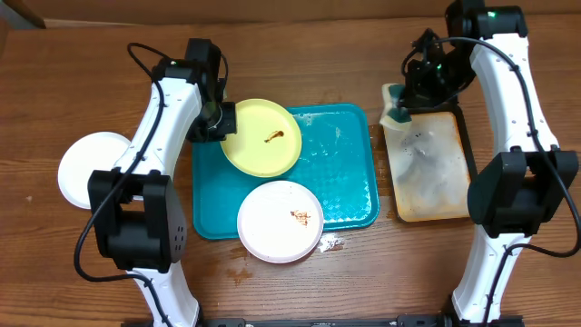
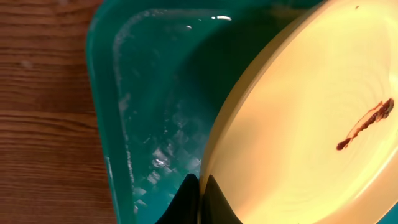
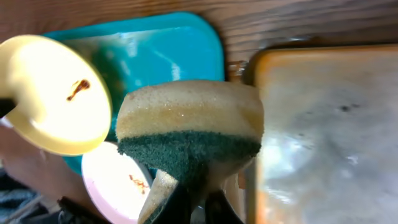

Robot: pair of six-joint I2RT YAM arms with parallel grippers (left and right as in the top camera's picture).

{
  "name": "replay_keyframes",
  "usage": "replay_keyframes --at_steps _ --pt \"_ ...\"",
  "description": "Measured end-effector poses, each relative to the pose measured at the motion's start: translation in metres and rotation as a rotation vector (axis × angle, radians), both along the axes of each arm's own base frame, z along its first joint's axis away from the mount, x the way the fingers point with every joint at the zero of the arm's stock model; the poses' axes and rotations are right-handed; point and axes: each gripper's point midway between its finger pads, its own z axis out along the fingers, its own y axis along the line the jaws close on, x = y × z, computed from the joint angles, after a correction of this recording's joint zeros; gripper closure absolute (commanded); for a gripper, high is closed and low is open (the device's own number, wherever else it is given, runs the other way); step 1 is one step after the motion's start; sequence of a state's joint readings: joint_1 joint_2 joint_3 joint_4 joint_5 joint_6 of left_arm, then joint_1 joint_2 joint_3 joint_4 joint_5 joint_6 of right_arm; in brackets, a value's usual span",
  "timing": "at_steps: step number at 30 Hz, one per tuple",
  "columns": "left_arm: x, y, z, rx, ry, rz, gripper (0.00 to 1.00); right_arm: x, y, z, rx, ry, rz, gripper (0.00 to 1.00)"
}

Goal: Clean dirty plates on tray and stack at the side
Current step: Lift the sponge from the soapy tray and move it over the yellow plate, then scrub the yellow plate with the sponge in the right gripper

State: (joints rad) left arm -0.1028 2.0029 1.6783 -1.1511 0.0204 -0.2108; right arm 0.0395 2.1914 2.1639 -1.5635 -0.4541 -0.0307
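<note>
Wood-grain table (image 1: 300, 36) filled the view. The teal tray (image 1: 349, 173) sat mid-table, its base shiny. The left gripper (image 1: 221, 123) was pinched tight on the rim of the yellow plate (image 1: 259, 136), brown streak on it, over the tray's far-left corner. A smeared white plate (image 1: 277, 222) overhung the tray's near edge. A third plate (image 1: 86, 168) lay well left, partly behind the left arm. The right gripper (image 1: 404, 104) was clamped on a sponge (image 3: 189, 124) at the tan tray's (image 1: 431, 168) far-left corner. Water (image 1: 331, 242) lay just beside the smeared plate.

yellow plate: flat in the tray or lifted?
Lifted: left gripper shut on the yellow plate at its rim; it overhangs the teal tray edge.
</note>
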Motion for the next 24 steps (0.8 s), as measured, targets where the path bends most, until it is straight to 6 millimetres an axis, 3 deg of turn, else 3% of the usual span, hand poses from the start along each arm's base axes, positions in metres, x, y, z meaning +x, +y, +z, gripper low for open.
replay_keyframes --at_steps 6,13,17,24 --pt "0.004 -0.002 -0.01 0.007 0.007 -0.005 0.96 -0.015 0.061 0.005 0.059 -0.019 0.161 0.96" --pt "0.003 -0.027 -0.053 -0.044 0.09 -0.045 0.96 -0.035 0.139 0.018 0.2 -0.076 0.337 0.96" --pt "0.003 -0.044 -0.068 -0.09 0.109 -0.067 0.96 -0.043 0.166 0.026 0.27 -0.106 0.406 0.96" --pt "0.004 -0.057 -0.071 -0.117 0.106 -0.088 0.96 -0.046 0.2 0.022 0.28 -0.155 0.452 0.96"
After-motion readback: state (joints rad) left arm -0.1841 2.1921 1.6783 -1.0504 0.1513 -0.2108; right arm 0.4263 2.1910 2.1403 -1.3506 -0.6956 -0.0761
